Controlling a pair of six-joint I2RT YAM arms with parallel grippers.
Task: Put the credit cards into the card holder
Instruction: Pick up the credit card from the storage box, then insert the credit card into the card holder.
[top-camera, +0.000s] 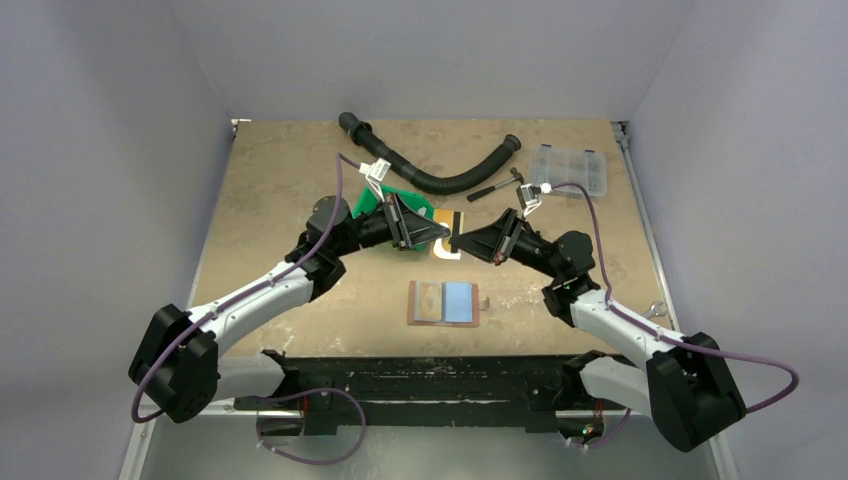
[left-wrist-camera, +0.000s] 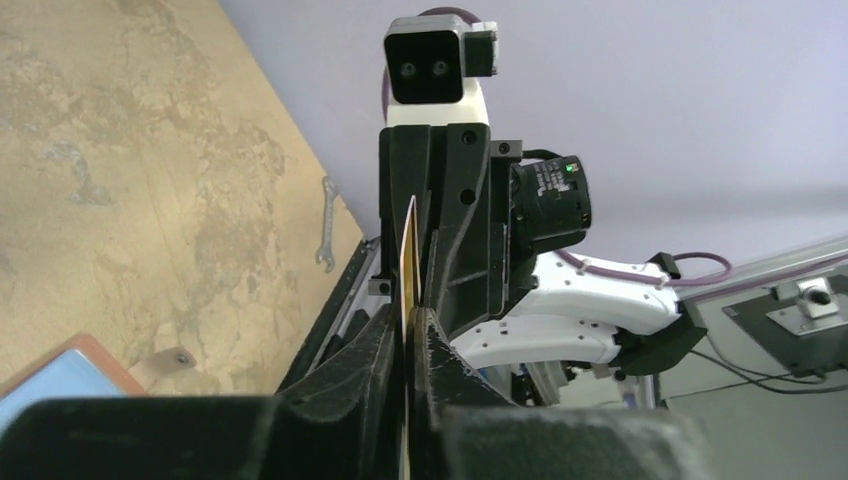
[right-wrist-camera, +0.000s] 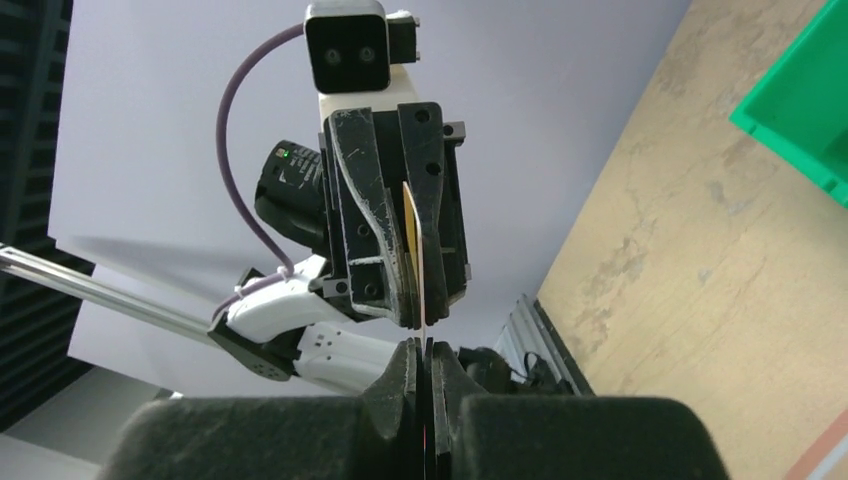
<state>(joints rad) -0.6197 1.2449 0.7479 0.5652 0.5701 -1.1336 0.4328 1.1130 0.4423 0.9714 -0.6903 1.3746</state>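
Observation:
The yellow-gold card (top-camera: 447, 243) is held flat above the table's middle, between both grippers. My left gripper (top-camera: 437, 237) is shut on it from the left and my right gripper (top-camera: 459, 244) from the right. In the left wrist view the card (left-wrist-camera: 409, 262) is edge-on between my left fingertips (left-wrist-camera: 408, 322) and runs into the right gripper's fingers. In the right wrist view it (right-wrist-camera: 421, 262) is also edge-on above my right gripper (right-wrist-camera: 423, 348). The reddish-brown card holder (top-camera: 422, 303) lies open on the table below, with the light blue card (top-camera: 460, 299) lying in it.
A green bin (top-camera: 398, 204) sits behind the left gripper. A black corrugated hose (top-camera: 430, 178), a small hammer (top-camera: 494, 188) and a clear compartment box (top-camera: 570, 168) lie at the back. A small wrench (top-camera: 655, 309) lies at the right edge.

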